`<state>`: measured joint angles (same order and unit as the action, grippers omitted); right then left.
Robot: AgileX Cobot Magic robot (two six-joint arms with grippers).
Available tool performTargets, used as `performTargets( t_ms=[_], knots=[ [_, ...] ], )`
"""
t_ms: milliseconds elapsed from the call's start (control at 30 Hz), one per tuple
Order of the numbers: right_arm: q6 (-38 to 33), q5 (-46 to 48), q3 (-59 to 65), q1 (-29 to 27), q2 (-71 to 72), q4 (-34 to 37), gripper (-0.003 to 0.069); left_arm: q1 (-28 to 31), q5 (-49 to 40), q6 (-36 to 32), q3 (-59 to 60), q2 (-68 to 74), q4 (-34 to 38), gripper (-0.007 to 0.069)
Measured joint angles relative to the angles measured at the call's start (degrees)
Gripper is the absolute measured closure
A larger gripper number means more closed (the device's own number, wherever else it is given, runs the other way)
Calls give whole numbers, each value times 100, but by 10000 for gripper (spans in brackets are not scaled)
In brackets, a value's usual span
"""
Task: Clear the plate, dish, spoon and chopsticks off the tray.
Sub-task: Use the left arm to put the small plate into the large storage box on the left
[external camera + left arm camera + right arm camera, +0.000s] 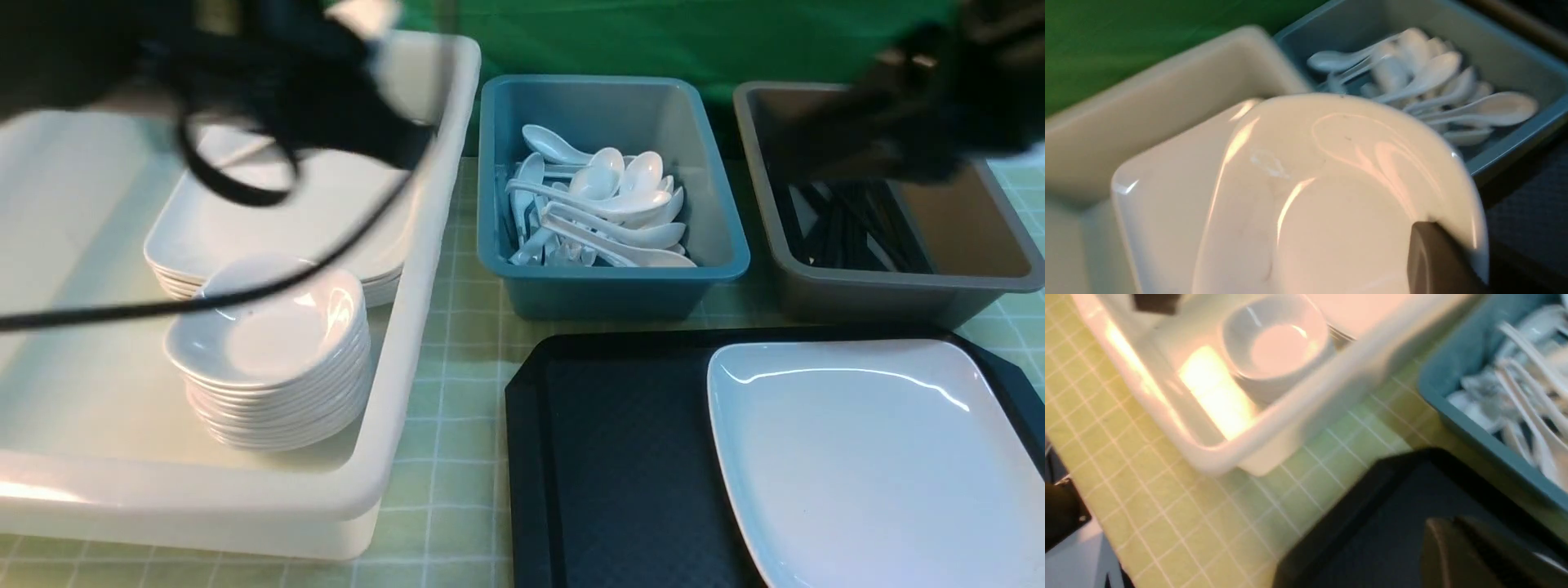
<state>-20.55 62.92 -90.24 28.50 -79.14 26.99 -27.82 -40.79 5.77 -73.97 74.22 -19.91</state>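
A large white plate lies on the right half of the black tray. The tray's left half is bare, and no spoon or chopsticks show on it. My left gripper is shut on the rim of a small white dish, holding it above the white bin. In the front view the left arm is a dark blur over that bin's far end. My right gripper is shut and holds nothing. In the front view it is a blur above the brown bin.
The white bin at left holds stacked plates and a stack of small dishes. A blue bin holds several white spoons. The brown bin holds black chopsticks. A green checked cloth covers the table.
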Motion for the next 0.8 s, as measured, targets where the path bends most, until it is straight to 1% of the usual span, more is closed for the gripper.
performTargets(
  t_ms=[100, 133, 233, 333, 467, 600, 667, 733, 800],
  knots=[
    [32, -8, -609, 617, -679, -192, 652, 583, 72, -25, 541, -3, 369, 617],
    [38, -8, -682, 647, -720, -210, 652, 613, 90, -25, 582, -3, 369, 617],
    [138, 31, -1165, 979, -1305, -299, 652, 899, 535, -53, 1195, 32, 697, 617],
    [204, 31, -1487, 1126, -1660, -335, 652, 913, 971, -178, 1512, 111, 922, 617],
    [325, -78, -1655, 1193, -1814, -344, 652, 913, 1169, -416, 1655, 343, 1248, 615],
    [331, -183, -1688, 1199, -1826, -350, 651, 913, 1295, -577, 1669, 591, 1323, 579],
    [331, -190, -1688, 1199, -1826, -355, 651, 908, 1323, -577, 1669, 710, 1352, 518],
    [337, -190, -1688, 1199, -1826, -377, 651, 908, 1324, -577, 1657, 754, 1544, 420],
    [348, -185, -1688, 1189, -1826, -441, 651, 889, 1270, -577, 1557, 748, 1763, 347]
  ],
)
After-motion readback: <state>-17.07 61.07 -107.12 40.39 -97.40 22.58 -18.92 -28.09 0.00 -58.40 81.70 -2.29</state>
